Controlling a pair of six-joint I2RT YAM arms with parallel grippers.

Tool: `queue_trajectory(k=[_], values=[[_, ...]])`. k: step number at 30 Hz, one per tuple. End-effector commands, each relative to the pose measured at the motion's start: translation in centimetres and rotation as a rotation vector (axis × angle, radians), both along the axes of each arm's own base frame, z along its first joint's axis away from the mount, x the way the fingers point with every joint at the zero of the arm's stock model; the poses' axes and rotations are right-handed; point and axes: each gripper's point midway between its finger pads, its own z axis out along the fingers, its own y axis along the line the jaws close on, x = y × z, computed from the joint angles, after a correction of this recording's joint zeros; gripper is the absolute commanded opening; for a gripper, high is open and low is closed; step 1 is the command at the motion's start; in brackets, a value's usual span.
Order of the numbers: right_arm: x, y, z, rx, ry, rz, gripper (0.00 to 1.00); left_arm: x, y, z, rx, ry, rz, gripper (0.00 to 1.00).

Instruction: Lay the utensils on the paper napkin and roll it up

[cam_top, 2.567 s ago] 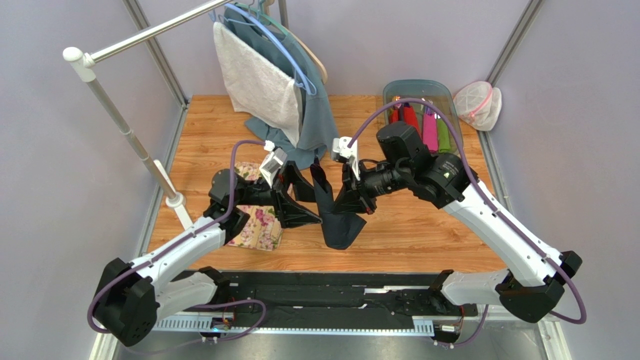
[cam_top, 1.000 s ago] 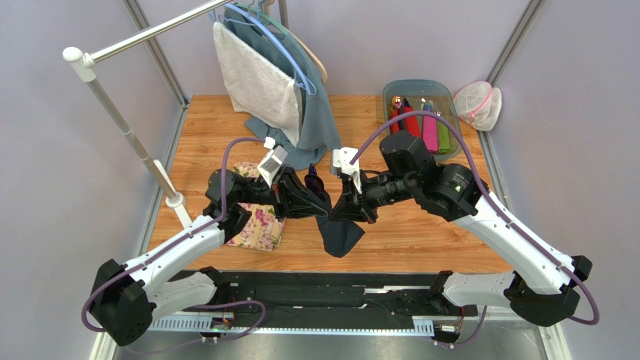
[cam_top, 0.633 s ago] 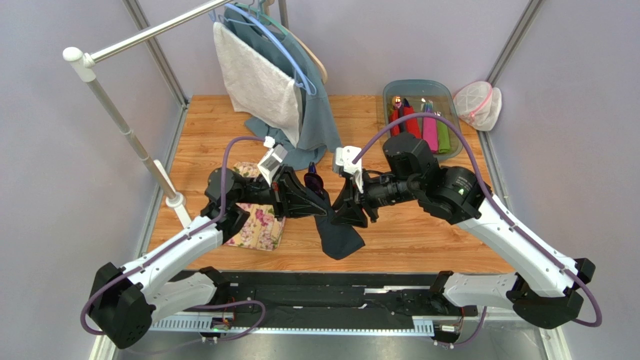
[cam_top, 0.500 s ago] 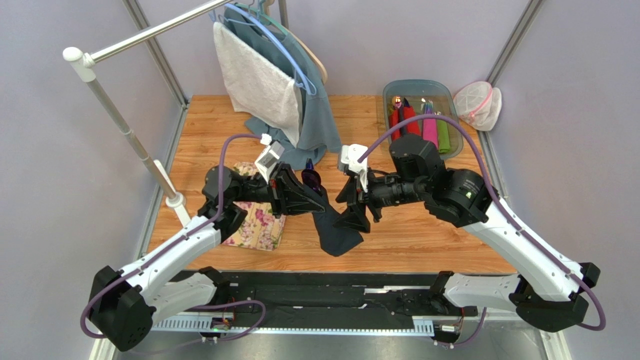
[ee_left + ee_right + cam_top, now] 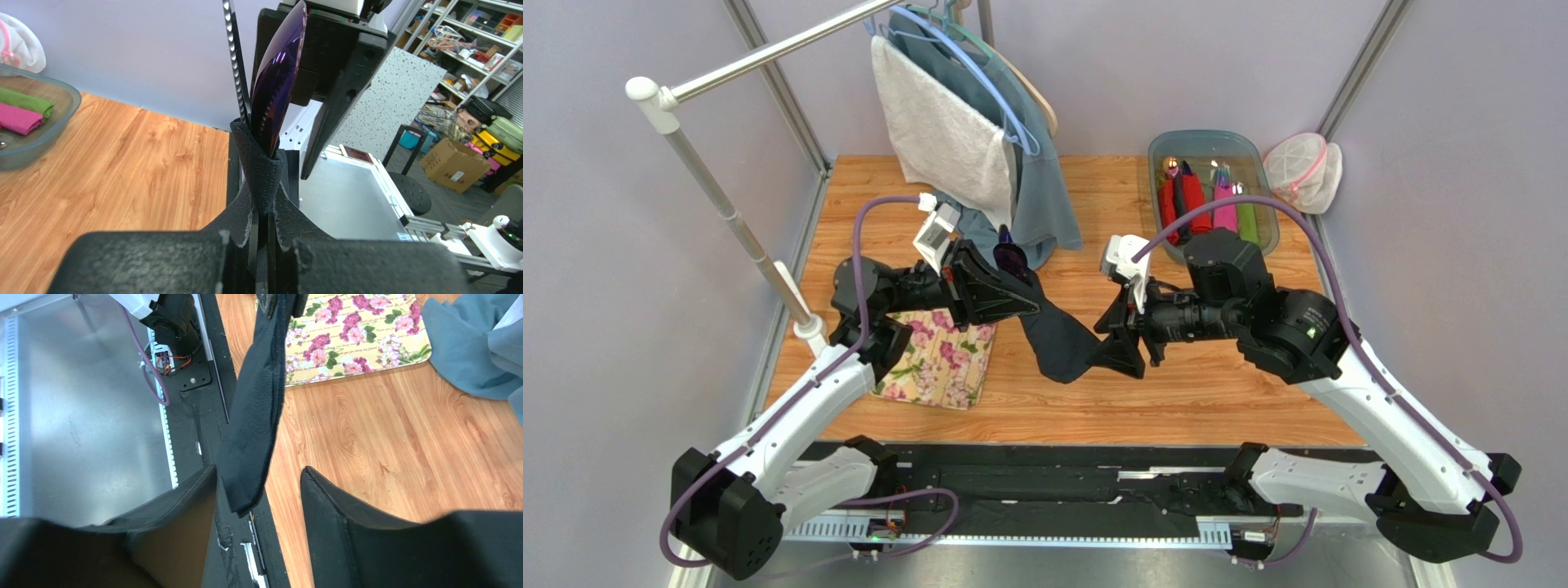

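My left gripper (image 5: pixel 1026 298) is shut on the upper end of the rolled paper napkin (image 5: pixel 1063 341), which hangs dark and limp above the table. In the left wrist view the napkin (image 5: pixel 264 174) is pinched between the pads of my left gripper (image 5: pixel 265 199). A purple-tinted spoon (image 5: pixel 279 73) and a dark thin serrated piece (image 5: pixel 236 67) stick out of the roll. The spoon (image 5: pixel 1010 259) also shows from above. My right gripper (image 5: pixel 1117 348) is open beside the napkin's lower end. Its wrist view shows the napkin (image 5: pixel 255 416) hanging loose between the spread fingers of that gripper (image 5: pixel 258 478).
A floral mat (image 5: pixel 943 363) lies on the table under the left arm. A clear bin (image 5: pixel 1247 159) with red, pink and green rolls stands at the back right, beside a white mesh bag (image 5: pixel 1304 169). A clothes rack (image 5: pixel 732 227) with a towel and a blue garment (image 5: pixel 1044 196) is at the back left.
My right gripper has opened, let go of the napkin and moved slightly to the right. My left gripper has carried the napkin roll back and to the left, uncovering more of the floral mat.
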Motion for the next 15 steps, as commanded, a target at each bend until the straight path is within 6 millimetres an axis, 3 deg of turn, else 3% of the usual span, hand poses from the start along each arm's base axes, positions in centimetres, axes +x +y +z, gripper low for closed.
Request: queue_trajectory(k=[1,5,6,10,15], values=[[0.6,0.1,0.3,0.011,0.002,-0.028,0.44,-1.2,0.6,3.2,-0.053,-0.086,-0.003,0.00],[0.5,0.3,0.2,0.013,0.010,-0.005,0.15,-1.5,0.7,3.4,-0.051,-0.089,-0.003,0.00],[0.4,0.2,0.0,0.006,0.008,-0.001,0.01,-1.5,0.8,3.6,-0.054,-0.091,-0.001,0.00],[1.7,-0.1,-1.0,-0.038,-0.049,-0.017,0.00,-1.9,0.9,4.4,-0.061,-0.099,-0.011,0.00],[5.1,-0.2,-1.3,-0.044,-0.116,-0.066,0.00,-3.3,0.4,5.3,-0.069,-0.103,-0.063,0.00]])
